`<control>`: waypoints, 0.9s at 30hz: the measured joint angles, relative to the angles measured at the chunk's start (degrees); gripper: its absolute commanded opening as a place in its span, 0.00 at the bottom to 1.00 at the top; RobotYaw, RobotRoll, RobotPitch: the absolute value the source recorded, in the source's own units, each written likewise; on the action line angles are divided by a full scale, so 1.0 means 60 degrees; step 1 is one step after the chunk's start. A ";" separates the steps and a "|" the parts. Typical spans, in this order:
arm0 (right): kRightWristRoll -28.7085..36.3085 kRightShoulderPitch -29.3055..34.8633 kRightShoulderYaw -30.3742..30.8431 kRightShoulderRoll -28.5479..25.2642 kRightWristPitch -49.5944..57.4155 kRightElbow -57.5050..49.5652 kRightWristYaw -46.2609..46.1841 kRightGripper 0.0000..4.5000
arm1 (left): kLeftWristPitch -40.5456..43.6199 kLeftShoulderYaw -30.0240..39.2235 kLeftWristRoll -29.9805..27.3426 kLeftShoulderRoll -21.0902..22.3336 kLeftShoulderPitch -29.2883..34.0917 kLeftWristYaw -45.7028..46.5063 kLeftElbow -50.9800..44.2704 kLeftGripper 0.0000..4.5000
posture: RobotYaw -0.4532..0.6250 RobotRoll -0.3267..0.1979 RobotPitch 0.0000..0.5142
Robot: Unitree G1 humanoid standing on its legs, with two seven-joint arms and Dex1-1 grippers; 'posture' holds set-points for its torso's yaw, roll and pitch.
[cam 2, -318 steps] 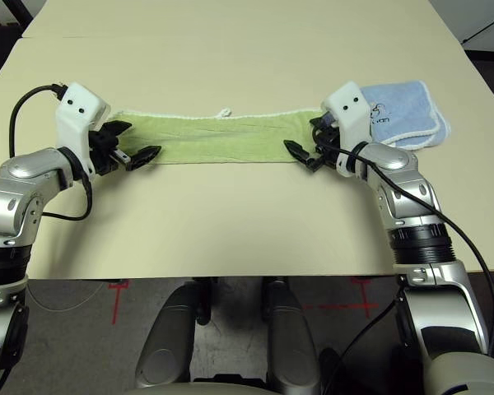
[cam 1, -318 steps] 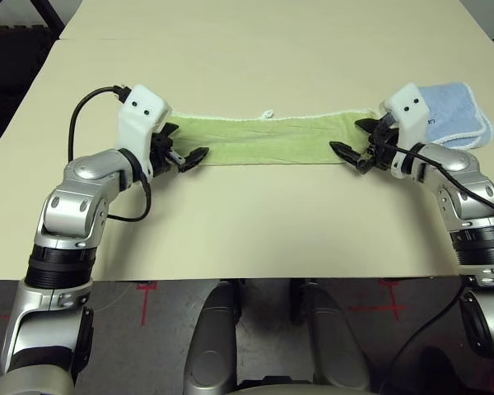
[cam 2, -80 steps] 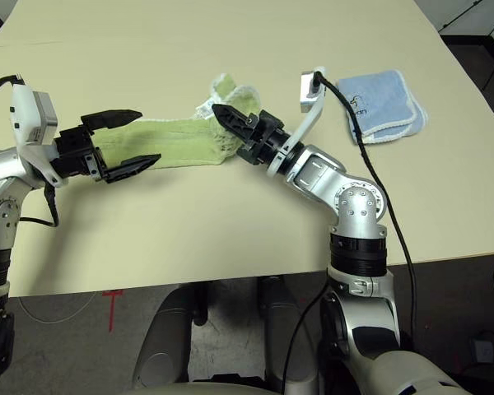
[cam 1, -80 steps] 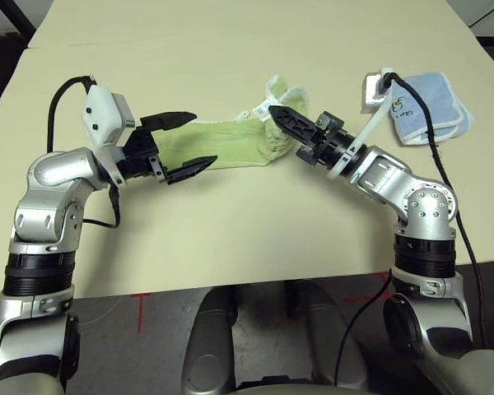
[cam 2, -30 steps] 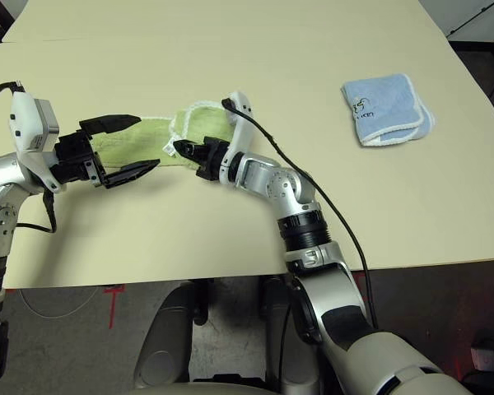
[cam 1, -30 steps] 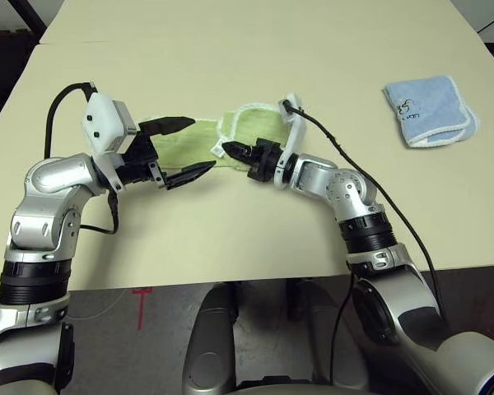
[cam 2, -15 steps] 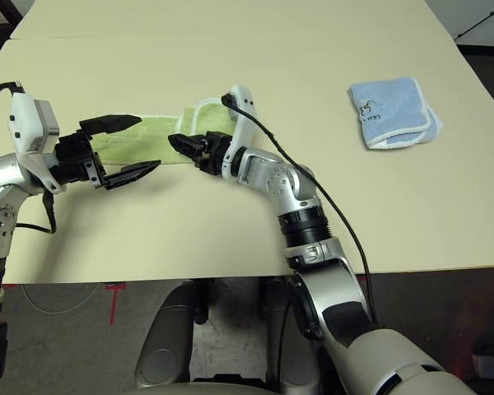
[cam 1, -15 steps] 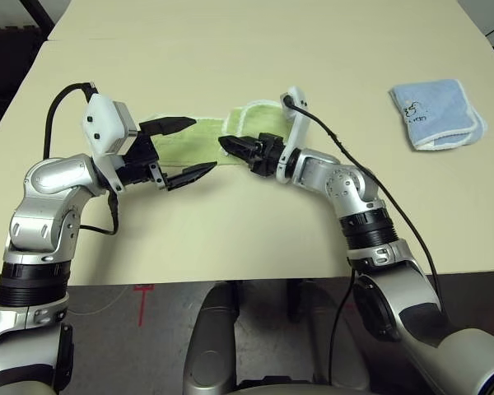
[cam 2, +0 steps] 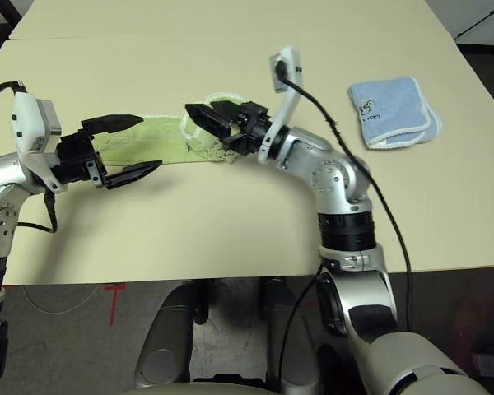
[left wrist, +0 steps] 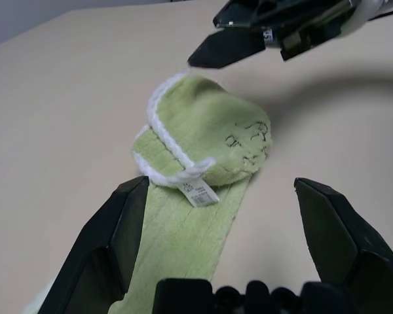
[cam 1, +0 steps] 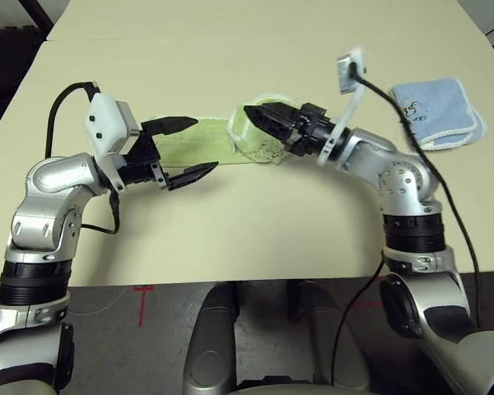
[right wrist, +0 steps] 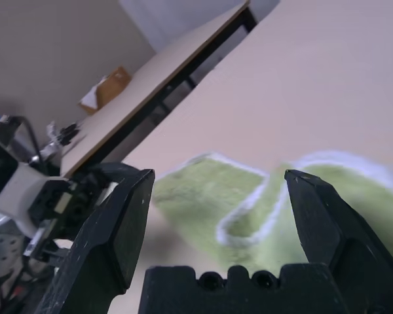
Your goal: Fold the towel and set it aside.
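Both claws wide and empty: right gripper (cam 1: pixel 259 118) above the towel (cam 1: pixel 199 147); square that lumpy fold before setting aside.

Head pair: looking down over the table (cam 1: pixel 255 239), both sharing it.
Wrist pair: facing each other, looking at the towel (left wrist: pixel 203 147).

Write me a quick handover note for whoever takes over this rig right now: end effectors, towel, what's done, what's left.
Left end effector: open, empty, at the near end of the green towel.
Right end effector: open, empty, just above the folded-over end.
The towel lies on the table, its right end folded over onto the strip, label and dark mark showing.
A blue towel sits far right.
Done: one fold, released.
Left: finish folding, set it aside.
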 measured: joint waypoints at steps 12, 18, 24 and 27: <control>-0.1939 -0.0346 0.0573 0.0600 -0.1838 0.1797 -0.1247 0.99 | -0.0087 -0.0178 0.0032 -0.0018 -0.0210 0.0001 0.0272 1.00 | 0.47 0.62 0.59; -0.2869 -0.0919 0.1174 0.1040 -0.2664 0.3283 -0.1178 0.99 | -0.0093 -0.0190 0.0035 -0.0010 -0.0211 0.0003 0.0274 1.00 | 0.49 0.62 0.59; -0.3272 -0.0921 0.1453 0.1030 -0.2736 0.3524 -0.0889 0.99 | -0.0093 -0.0166 0.0035 0.0015 -0.0189 0.0074 0.0258 1.00 | 0.49 0.62 0.59; -0.3339 -0.0916 0.1414 0.0985 -0.2764 0.3522 -0.0873 0.99 | -0.0093 -0.0166 0.0035 0.0015 -0.0182 0.0094 0.0252 1.00 | 0.49 0.62 0.59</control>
